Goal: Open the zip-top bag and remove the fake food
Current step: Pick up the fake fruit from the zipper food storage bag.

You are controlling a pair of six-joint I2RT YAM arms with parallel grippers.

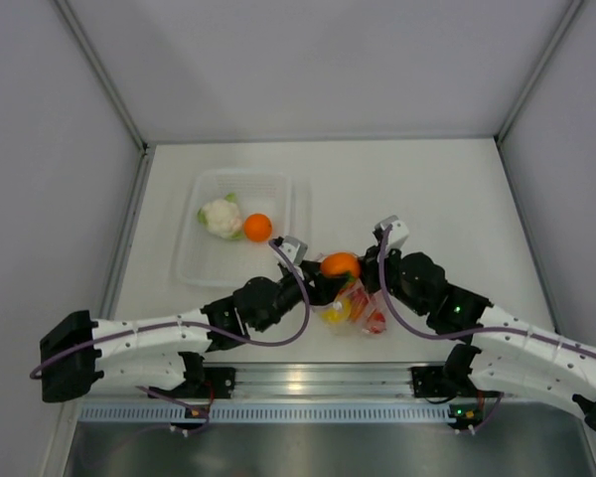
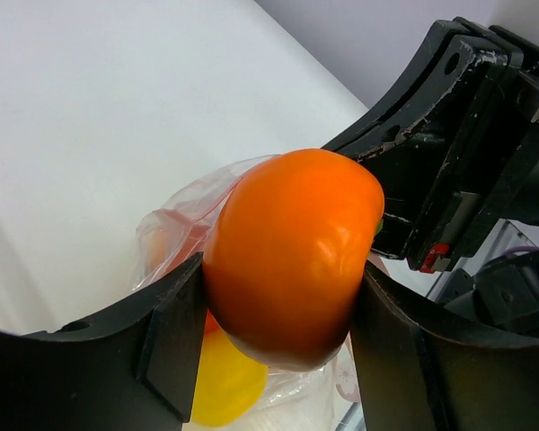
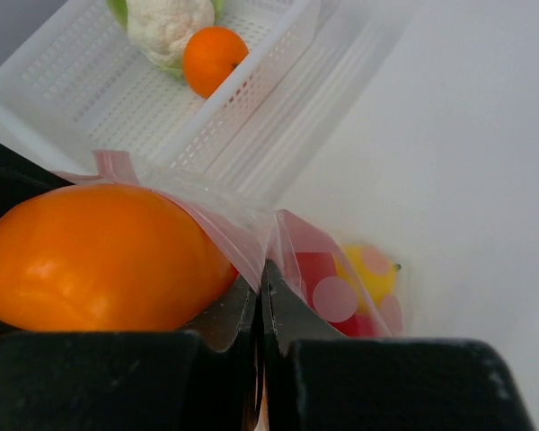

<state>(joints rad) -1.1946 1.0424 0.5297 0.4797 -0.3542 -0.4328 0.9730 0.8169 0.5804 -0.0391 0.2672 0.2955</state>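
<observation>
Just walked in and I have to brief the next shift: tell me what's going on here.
The left gripper has the persimmon clamped between its fingers at the mouth of the zip-top bag, while the right gripper is shut on the bag's edge, holding it. A lemon and red pieces are in the bag. The cauliflower and an orange lie in the white tray.

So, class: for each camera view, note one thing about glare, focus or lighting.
Top external: even light, faint shadows, glare on the metal rail. Left wrist: soft, smooth shading on the persimmon. Right wrist: the near jaws are dark and blurred, the perforated tray sharper.
</observation>
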